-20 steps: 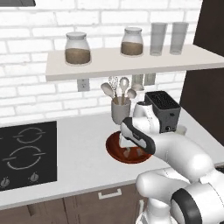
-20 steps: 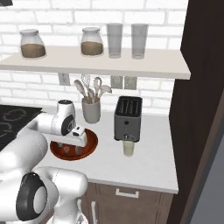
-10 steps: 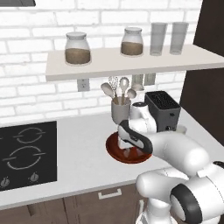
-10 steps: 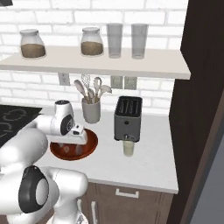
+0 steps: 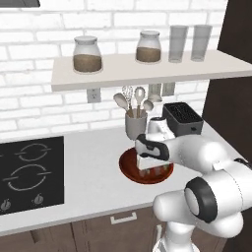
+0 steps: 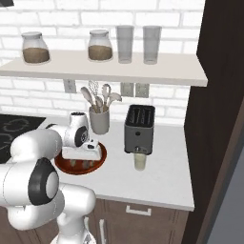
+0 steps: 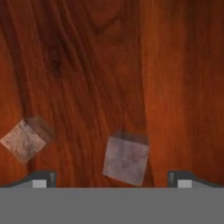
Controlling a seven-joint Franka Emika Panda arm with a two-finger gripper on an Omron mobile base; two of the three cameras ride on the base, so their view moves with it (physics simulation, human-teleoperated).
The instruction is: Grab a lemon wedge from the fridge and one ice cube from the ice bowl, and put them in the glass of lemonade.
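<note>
The hand [image 7: 112, 179] is down inside the ice bowl [image 5: 129, 167], fingers spread wide and empty, with the ice cube [image 7: 126, 159] sitting between the tips on glossy red-brown wood grain. The cube looks slick, translucent and square-edged but rotated, so closing on its corners could squirt it sideways. A second cube [image 7: 22, 141] lies well off to one side. The glass of lemonade [image 6: 139, 161] waits on the counter [image 6: 167, 176] before the black toaster [image 6: 139, 127].

The hand [image 5: 150, 170] hides much of the ice bowl [image 5: 129, 166].
</note>
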